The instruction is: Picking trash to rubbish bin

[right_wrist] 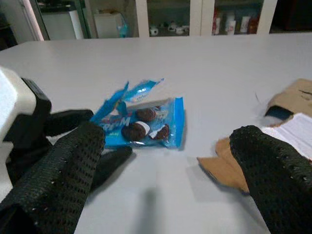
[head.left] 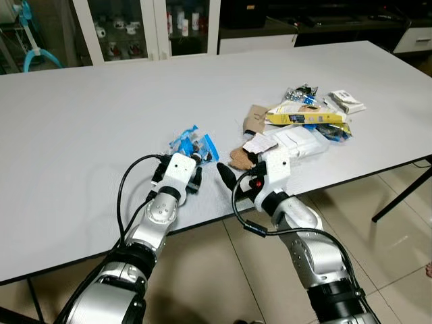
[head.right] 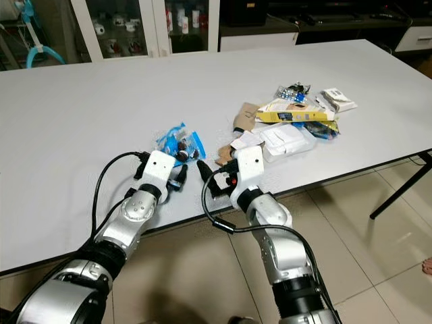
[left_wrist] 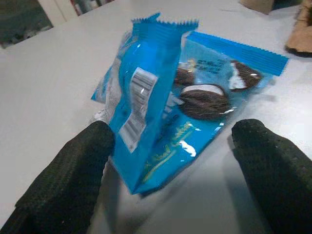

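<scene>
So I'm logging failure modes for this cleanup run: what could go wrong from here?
1. The left hand is open just short of the crumpled blue cookie wrappers; closing might catch just one and leave the rest.
2. The right hand hovers open close beside it, so the two hands might collide.
3. The wrappers lie near the table edge and could be nudged off.

blue cookie wrappers point(left_wrist: 165, 105) | crumpled, probably two | on white table point(head.left: 81, 135)
</scene>
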`<state>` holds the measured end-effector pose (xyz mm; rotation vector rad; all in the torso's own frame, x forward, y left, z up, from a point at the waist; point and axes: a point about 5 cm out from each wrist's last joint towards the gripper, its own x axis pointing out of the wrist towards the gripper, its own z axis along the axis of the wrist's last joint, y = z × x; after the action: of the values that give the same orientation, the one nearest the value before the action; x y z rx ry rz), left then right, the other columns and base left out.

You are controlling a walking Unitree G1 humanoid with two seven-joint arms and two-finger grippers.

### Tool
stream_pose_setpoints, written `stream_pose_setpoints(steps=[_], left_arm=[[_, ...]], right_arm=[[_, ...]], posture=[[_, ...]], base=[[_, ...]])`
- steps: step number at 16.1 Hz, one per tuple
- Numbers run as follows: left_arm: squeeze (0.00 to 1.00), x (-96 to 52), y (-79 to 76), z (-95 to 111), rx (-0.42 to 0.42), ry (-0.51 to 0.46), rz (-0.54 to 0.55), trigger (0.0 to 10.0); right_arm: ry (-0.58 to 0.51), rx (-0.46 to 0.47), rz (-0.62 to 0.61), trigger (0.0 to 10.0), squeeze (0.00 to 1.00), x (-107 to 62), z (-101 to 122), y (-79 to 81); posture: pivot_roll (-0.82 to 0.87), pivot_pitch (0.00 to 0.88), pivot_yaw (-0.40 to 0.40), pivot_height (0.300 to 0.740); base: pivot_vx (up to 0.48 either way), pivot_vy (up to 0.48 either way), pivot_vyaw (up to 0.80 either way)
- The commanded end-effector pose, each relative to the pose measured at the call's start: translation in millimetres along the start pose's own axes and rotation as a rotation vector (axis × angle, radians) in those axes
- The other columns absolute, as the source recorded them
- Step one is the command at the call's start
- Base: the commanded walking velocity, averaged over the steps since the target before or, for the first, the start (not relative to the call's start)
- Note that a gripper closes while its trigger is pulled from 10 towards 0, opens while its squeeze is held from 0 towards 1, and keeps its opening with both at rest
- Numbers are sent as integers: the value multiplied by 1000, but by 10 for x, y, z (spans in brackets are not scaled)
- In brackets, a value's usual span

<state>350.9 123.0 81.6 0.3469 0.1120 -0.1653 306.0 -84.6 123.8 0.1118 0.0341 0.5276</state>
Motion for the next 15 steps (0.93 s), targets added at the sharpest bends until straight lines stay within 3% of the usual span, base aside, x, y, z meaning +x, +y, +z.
stream_pose_setpoints(steps=[1,8,15], left_arm=[[0,43,66,123,-30,-50,40,10000],[0,121,282,486,-90,-204,50,10000],[0,256,188,541,-138,-123,20,10000]], right_arm=[[-31,-7,-6,10000,0,-17,74,-18],[-33,2,12,10000,0,-21,66,19],[-22,9,16,10000,0,-49,35,49]], posture=[[-25,44,-29,740],[-19,48,-32,740],[-39,53,-27,740]], base=[[0,0,0],[0,0,0],[0,0,0]])
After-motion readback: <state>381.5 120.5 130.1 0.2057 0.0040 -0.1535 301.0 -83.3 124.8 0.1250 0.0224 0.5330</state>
